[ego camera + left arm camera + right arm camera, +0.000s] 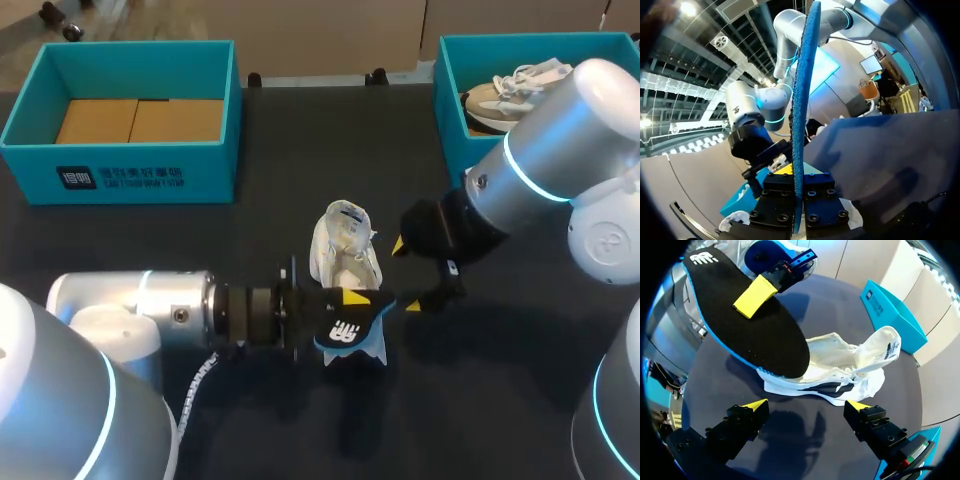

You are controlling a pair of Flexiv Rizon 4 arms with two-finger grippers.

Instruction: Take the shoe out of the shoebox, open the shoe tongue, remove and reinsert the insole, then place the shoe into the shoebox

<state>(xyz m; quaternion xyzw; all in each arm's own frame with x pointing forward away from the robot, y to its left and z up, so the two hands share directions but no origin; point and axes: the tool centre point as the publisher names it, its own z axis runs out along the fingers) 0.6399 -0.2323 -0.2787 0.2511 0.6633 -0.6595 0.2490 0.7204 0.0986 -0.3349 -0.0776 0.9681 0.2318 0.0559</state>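
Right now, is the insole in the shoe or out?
Out. The left gripper holds the insole above the shoe, nearly its whole length showing; whether its tip sits inside the opening, cannot tell.

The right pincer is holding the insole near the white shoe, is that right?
No. The left pincer is holding the insole near the white shoe; the right pincer is open and empty. The right wrist view shows it.

Silver-grey arms (560, 130) with glowing cyan rings (520, 172), black screw-studded pincers (805, 407), yellow fingertips (754, 405), coiled white cable (200, 380)
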